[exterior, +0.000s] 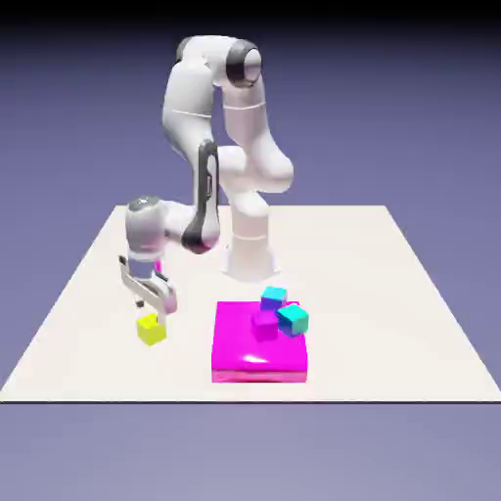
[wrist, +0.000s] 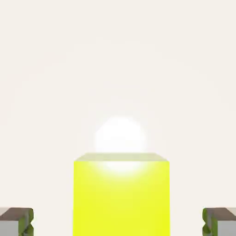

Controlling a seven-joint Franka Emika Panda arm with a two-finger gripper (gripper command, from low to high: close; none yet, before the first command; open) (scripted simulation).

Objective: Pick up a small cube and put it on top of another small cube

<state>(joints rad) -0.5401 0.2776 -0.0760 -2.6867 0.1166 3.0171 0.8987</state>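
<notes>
1. 1 white robot arm point(exterior: 188, 108) bends over the table point(exterior: 382, 294), with its base point(exterior: 250, 256) near the middle of the far edge.
2. The gripper point(exterior: 151, 311) is wide open and holds nothing. It points down at the yellow cube, near the table's left edge in the exterior view.
3. In the hand view, the 2 grey finger tips point(wrist: 16, 222) are far apart. The yellow cube point(wrist: 121, 198) shows between them, with space on both sides, so they do not touch it.
4. The yellow cube sits flat on the table, toward the near left corner in the exterior view.
5. 1 flat, bright pink block point(exterior: 245, 364) lies by the near edge of the table, around the middle.
6. 3 more small cubes are grouped at this block: a purple cube point(exterior: 265, 326) over its top, a blue cube point(exterior: 274, 297) by its far edge, and a teal cube point(exterior: 294, 320) by its edge on the exterior view's right. I can't tell just what holds up each cube.
7. 1 small pink bit point(exterior: 159, 266) peeks out behind the hand. Most of it is hidden, so I can't tell its shape.
</notes>
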